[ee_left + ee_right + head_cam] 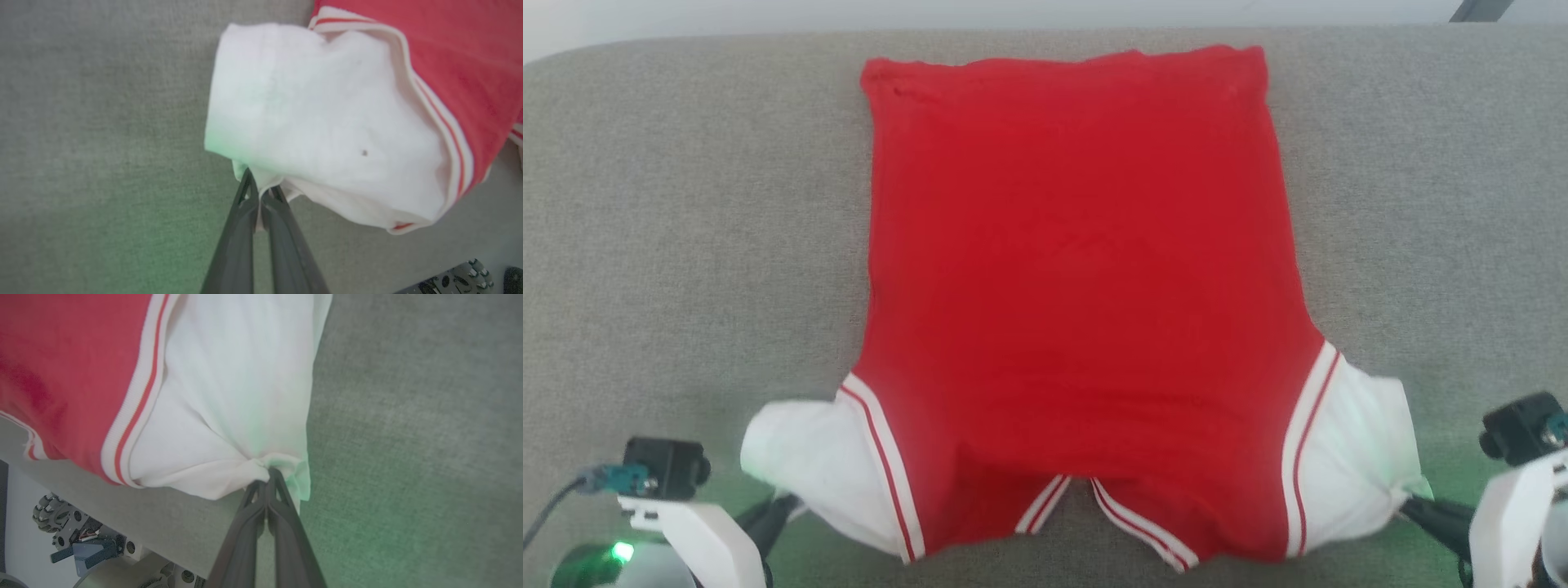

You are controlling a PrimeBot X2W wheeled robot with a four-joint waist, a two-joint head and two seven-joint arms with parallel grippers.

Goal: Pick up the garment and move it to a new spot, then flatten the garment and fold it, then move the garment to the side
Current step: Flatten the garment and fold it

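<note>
The garment (pixel 1078 269) lies spread flat on the grey surface, plain red side up, with its hem at the far end and the striped collar toward me. Its white sleeves stick out at the near left and near right. My left gripper (pixel 786 505) is shut on the lower edge of the left sleeve; in the left wrist view its fingertips (pixel 250 183) pinch the white cloth (pixel 318 122). My right gripper (pixel 1411 502) is shut on the corner of the right sleeve, where the cloth (pixel 229 396) bunches around the right gripper (pixel 270 473). Any lettering is hidden.
The grey fabric surface (pixel 686 204) extends well past the garment on both sides. Its near edge runs just under the collar, and below that edge parts of my wheeled base (pixel 61 522) show. The far edge lies just beyond the hem.
</note>
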